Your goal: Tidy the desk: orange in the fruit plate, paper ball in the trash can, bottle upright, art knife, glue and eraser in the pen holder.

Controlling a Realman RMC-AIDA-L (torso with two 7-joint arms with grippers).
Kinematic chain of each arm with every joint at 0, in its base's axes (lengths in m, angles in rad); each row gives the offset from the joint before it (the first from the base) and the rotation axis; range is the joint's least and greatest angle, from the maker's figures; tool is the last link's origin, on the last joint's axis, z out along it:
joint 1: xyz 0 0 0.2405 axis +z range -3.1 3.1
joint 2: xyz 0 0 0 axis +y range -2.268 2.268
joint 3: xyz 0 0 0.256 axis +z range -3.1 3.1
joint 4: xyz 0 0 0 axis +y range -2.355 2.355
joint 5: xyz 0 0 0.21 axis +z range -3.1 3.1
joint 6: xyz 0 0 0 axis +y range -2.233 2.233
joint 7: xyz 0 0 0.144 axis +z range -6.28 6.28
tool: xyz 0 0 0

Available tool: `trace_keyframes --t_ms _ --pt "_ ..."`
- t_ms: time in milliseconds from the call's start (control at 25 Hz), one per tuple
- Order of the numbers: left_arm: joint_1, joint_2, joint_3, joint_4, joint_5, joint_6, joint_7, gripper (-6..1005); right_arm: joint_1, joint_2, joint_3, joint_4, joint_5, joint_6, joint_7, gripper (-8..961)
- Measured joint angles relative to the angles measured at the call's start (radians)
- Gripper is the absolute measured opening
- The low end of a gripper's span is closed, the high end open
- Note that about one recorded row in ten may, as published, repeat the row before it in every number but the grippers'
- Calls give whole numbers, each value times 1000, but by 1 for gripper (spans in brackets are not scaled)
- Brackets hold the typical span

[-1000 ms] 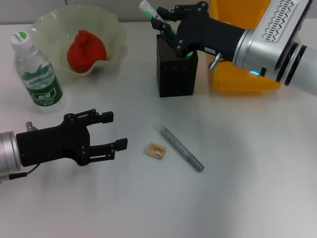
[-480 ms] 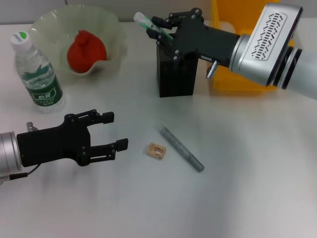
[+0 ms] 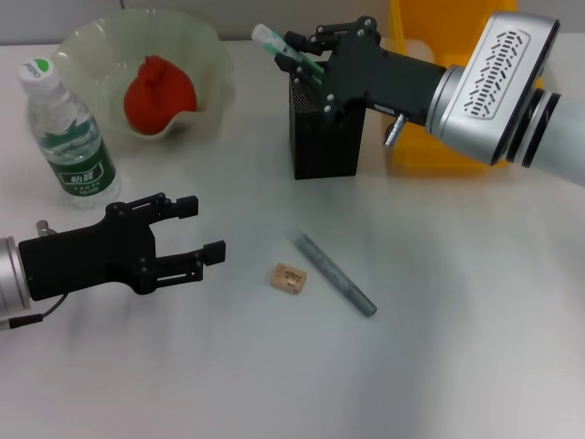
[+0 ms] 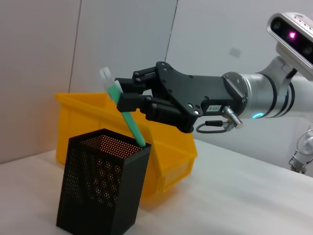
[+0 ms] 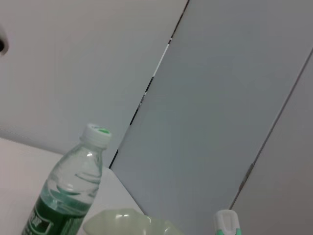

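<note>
Pinching the glue (image 3: 281, 48) in my right hand (image 3: 311, 53), I tilt its lower end into the pen holder (image 3: 324, 137) directly below.

White desk (image 3: 475, 320) carries bottle (image 3: 69, 137), eraser (image 3: 289, 277), pen holder (image 3: 326, 128).

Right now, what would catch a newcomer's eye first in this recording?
The right gripper holds a green-and-white glue stick tilted into the black mesh pen holder at the table's far side. Nearer, the open left gripper hovers beside the eraser and grey art knife.
</note>
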Motion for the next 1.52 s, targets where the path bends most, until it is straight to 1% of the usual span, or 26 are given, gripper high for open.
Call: trace_keyframes --t_ms 520,720,920,1080,1280,1400,1520 --pt "6 -4 -16 -2 0 1 -20 801 1 0 -9 3 1 14 -147 226" --pt "4 -5 -19 -2 0 0 -22 801 7 0 -2 11 5 14 -145 229" --pt "-3 -5 -24 -2 0 0 -34 801 18 0 -9 37 121 10 -142 232" --pt "-5 -5 -31 -2 0 0 -43 801 23 0 -10 37 129 -1 -141 235" --pt "-6 -5 -32 0 -1 0 -57 801 46 0 -11 55 130 -12 -133 238" --pt "-6 -5 -32 0 -9 0 -63 801 58 0 -11 71 131 -12 -93 240" --pt "-6 -5 -32 0 -12 0 -64 801 55 0 -4 74 140 -13 -41 242"
